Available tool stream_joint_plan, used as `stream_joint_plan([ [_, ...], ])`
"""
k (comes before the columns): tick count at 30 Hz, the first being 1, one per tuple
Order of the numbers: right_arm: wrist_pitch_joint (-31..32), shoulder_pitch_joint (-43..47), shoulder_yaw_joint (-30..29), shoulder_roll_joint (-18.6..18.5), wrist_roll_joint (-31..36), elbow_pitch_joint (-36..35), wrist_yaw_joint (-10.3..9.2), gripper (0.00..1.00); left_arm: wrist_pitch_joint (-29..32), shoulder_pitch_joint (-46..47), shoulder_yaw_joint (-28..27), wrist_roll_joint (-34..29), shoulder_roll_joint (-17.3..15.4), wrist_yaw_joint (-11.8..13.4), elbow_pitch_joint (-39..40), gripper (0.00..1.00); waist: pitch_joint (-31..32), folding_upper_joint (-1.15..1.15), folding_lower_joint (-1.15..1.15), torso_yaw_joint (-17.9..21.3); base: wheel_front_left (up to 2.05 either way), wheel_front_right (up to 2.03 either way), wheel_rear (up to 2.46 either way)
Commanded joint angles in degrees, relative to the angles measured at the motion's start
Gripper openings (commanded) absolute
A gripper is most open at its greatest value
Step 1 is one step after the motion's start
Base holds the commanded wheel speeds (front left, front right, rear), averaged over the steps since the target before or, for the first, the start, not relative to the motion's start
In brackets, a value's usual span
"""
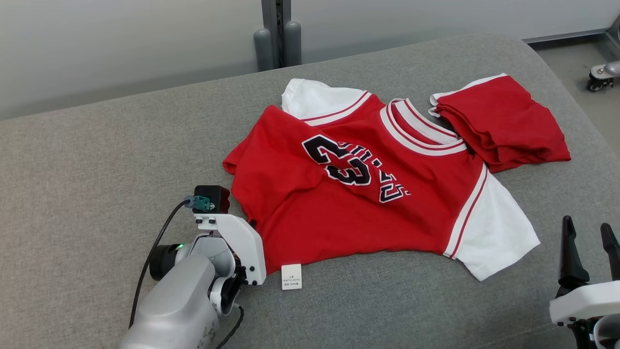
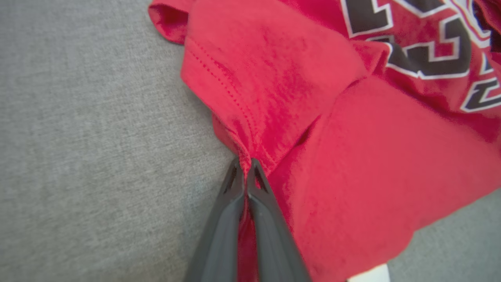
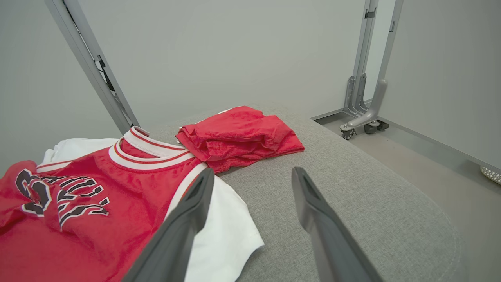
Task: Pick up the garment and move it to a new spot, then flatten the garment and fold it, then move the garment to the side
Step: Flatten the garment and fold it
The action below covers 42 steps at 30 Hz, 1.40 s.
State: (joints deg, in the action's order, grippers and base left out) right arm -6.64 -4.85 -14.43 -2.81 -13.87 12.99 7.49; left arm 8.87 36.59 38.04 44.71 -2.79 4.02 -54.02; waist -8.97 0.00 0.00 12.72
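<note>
The garment [image 1: 358, 194] is a red jersey with white sleeves and a black 23, spread face up and a little rumpled on the grey padded surface [image 1: 97, 169]. In the left wrist view my left gripper [image 2: 245, 162] is shut on the jersey's [image 2: 313, 137] stitched hem, with red cloth pinched between the fingertips. In the head view my left wrist [image 1: 227, 237] sits at the jersey's lower left edge and covers the fingers. My right gripper [image 1: 588, 228] stands open at the lower right, off the cloth; in its own view the right gripper [image 3: 252, 176] holds nothing, beside the white sleeve [image 3: 227, 231].
Folded red shorts [image 1: 503, 121] lie against the jersey's collar at the back right. A white label [image 1: 291, 277] sticks out at the hem. A metal post [image 1: 277, 39] stands behind the surface. The surface's right edge drops to the floor, where a castor foot [image 3: 364, 125] stands.
</note>
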Motion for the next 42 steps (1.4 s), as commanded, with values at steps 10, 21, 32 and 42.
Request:
stream_joint_plan([
  [10,-0.84,-0.23,0.37,-0.21,-0.37,0.15,0.0,1.0,-10.54,4.87,-0.12,0.59,-1.13,0.36,-2.71,0.0,-0.15,0.0,0.0,-0.71,0.0,0.0,0.0],
  [21,-1.2,-2.32,2.28,-0.22,-0.83,0.13,0.0,1.0,-18.17,10.69,-0.16,-0.9,-3.14,-2.16,-8.54,0.0,-1.95,0.0,0.0,-0.7,0.0,0.0,0.0],
  [32,-1.68,-1.7,1.04,-0.23,-0.57,1.29,0.0,1.0,-22.22,7.93,-1.34,1.21,-2.37,-6.04,-11.55,1.0,-1.34,0.0,0.0,-3.45,0.0,0.0,0.0],
  [42,-1.85,-0.87,1.07,-0.23,-1.03,1.32,0.0,1.0,-23.7,1.88,-1.36,1.86,-2.32,-7.99,-9.56,1.0,-0.59,0.0,0.0,-4.93,0.0,0.0,0.0],
])
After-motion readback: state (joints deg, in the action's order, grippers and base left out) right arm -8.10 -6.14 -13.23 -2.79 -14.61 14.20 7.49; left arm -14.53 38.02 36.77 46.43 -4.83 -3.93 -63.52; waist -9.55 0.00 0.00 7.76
